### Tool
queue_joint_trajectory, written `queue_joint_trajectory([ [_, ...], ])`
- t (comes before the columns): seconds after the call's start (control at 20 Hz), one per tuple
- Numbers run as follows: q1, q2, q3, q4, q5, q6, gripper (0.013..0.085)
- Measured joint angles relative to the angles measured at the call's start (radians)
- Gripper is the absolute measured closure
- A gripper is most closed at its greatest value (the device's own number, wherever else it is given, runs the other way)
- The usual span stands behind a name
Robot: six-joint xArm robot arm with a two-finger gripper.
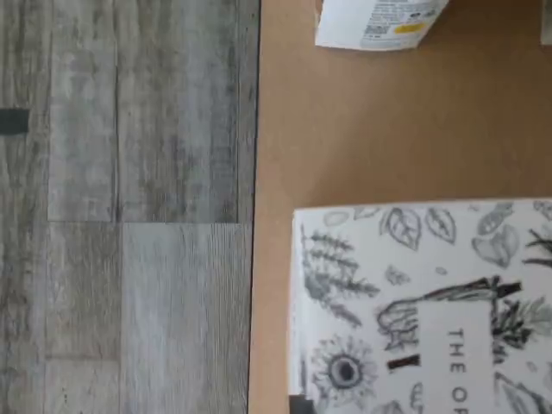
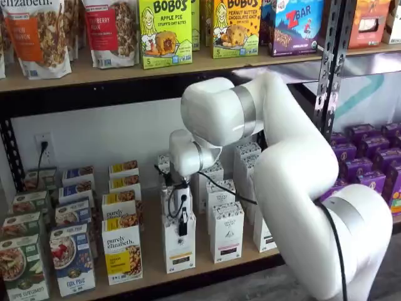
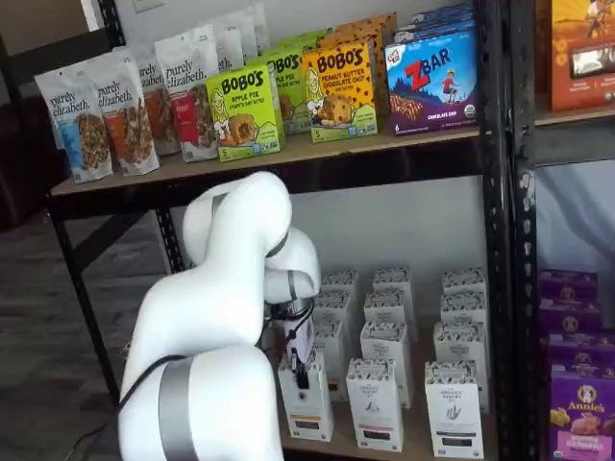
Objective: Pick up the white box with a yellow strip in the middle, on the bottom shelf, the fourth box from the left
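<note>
The arm had reached in low over the bottom shelf (image 2: pixel 150 266), and the gripper (image 2: pixel 182 227) sat at the top of the white box (image 2: pixel 179 246) with the thin yellow strip low on its front, the front carton of its column, standing upright near the shelf's front edge. In both shelf views the black fingers hung down over the upper face of that box, and I judged them clenched onto it; the wrist view showed only a bit of black fingertip at its bottom edge. From the box, the wider purely elizabeth box (image 2: pixel 122 254) with the big yellow block stood just beside it at nine o'clock, and a similar white carton with a pink strip (image 2: pixel 226 232) at three o'clock. The step in hand looked like the grasp itself, just made, with the box not yet raised off the board. The next move would call for a straight lift, then a pull outward toward the room, keeping clear of both neighbours and of the upper shelf (image 2: pixel 188 64) at twelve o'clock. On that board I counted two rows of Bobo's boxes (image 2: pixel 165 31) and one row of Z Bar boxes (image 2: pixel 296 25). Further along, in a shelf view, two more columns of speckle-topped white cartons (image 3: pixel 452 408) stood, four deep where I could count them.
</note>
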Motion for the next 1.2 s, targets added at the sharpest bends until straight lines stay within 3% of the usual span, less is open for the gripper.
queue_joint_trajectory([
  [0.5, 0.008, -0.098, 0.154, 0.005, -0.045, 0.002, 0.053],
  [0.7, 0.026, -0.192, 0.308, 0.008, -0.109, 0.014, 0.053],
  [1.0, 0.057, -0.298, 0.472, 0.022, -0.168, 0.031, 0.053],
  [1.2, 0.065, -0.343, 0.534, 0.02, -0.186, 0.041, 0.053],
])
